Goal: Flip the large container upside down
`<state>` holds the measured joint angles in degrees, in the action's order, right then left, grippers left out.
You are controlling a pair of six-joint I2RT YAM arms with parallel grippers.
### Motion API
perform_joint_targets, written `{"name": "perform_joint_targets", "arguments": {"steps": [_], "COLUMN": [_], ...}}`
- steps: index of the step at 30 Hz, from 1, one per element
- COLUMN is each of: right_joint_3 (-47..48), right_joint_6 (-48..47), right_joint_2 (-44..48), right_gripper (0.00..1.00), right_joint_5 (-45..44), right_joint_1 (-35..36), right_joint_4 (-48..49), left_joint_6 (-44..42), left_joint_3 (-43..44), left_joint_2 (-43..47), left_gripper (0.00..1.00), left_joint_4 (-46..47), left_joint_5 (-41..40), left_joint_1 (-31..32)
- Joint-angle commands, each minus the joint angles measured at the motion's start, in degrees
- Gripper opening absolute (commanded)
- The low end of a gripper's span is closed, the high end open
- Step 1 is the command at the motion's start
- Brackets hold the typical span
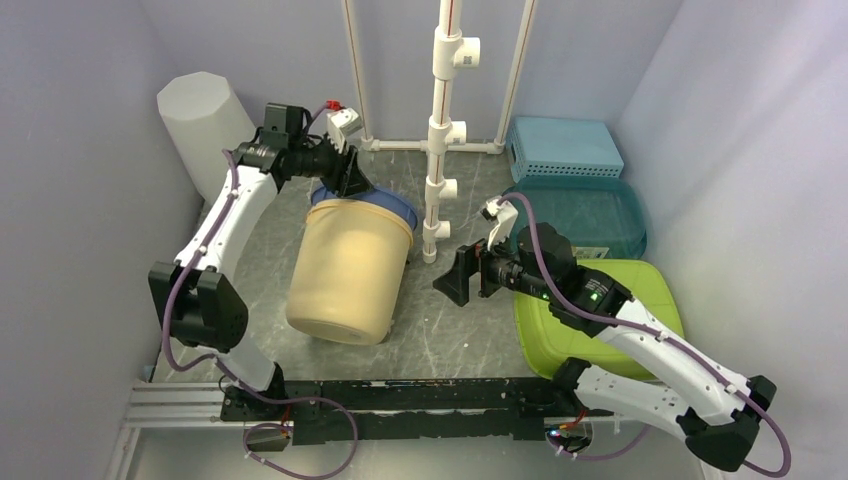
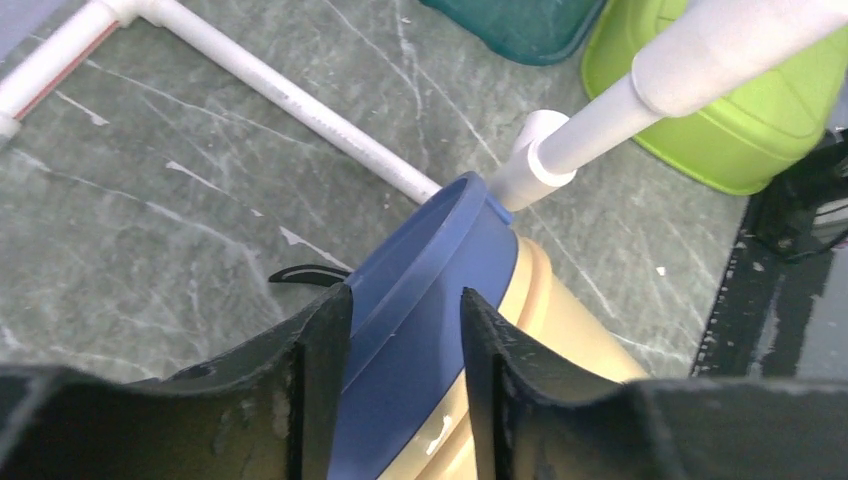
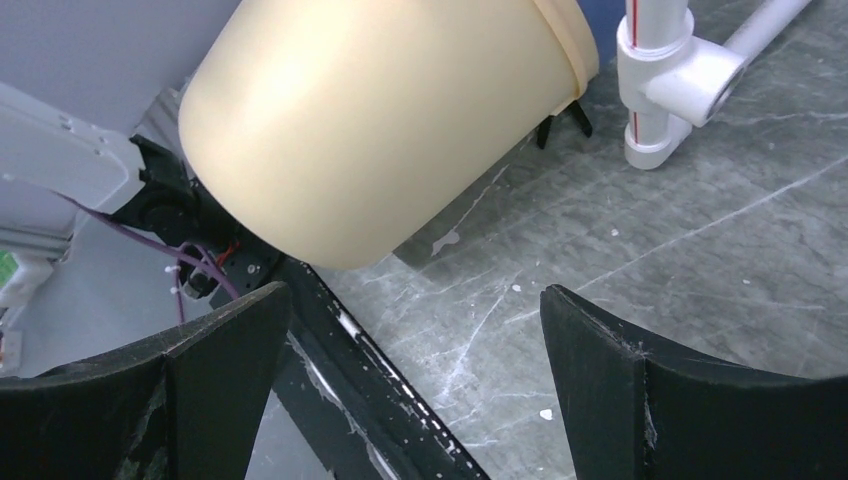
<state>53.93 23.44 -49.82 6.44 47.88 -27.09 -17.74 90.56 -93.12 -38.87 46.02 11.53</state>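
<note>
One large container [image 1: 345,275] tilted, left hand [image 2: 405,335] gripping its blue lid [image 2: 430,255].

Top cam looks down on the whole counter [image 1: 450,330] from up high. Wrist cams sit way closer, both catching the large container [image 1: 350,270] from opposite ends.

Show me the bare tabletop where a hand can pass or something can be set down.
Widest bare patch: tabletop between the container, the green tub and the front rail, under the open right claw. A smaller one lies between the pipe stand and the teal tub. The right side is crowded with tubs and a blue basket.
</note>
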Motion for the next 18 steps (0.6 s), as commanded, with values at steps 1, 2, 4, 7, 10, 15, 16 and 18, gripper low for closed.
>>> {"name": "perform_joint_targets", "arguments": {"steps": [1,2,4,7,10,15,16,18], "right_joint_3": [1.17,0.98,0.47,-0.34,-0.93,-1.62,-1.57,-1.36], "right_joint_6": [-0.85,-0.80,-0.62,-0.29,-0.04,-0.24,-0.35,-0.51], "right_joint_2": [1.73,1.96,2.24,2.49,2.27,1.38,1.21,0.97], "right_gripper": [1.00,1.00,1.00,1.00,1.00,1.00,1.00,1.00], "right_joint_5": [2.57,2.42,2.08,1.67,1.64,0.20,0.02,-0.16], "right_joint_1": [-0.02,-0.08,-0.07,-0.07,-0.11,-0.11,-0.15,-0.11], "right_joint_4": [1.41,1.11,0.73,0.44,0.31,-0.56,-0.70,-1.02], "left_joint_6": [-1.30,-3.10,-5.67,-8.71,-13.38,-14.50,-14.23,-13.84], "left_joint_3": [4.65,8.08,14.21,22.84,32.55,35.71,35.26,34.90], "left_joint_2": [-7.83,-10.27,-14.97,-20.89,-26.92,-28.05,-27.36,-25.86], "left_gripper": [0.53,0.56,0.64,0.68,0.65,0.41,0.35,0.24], "left_joint_4": [-22.00,-25.04,-31.93,-38.10,-48.22,-51.40,-50.83,-50.40], "left_joint_5": [2.58,2.78,2.63,2.83,3.85,6.24,6.42,6.81], "left_joint_1": [0.39,0.36,0.39,0.34,0.26,0.25,0.25,0.25]}}
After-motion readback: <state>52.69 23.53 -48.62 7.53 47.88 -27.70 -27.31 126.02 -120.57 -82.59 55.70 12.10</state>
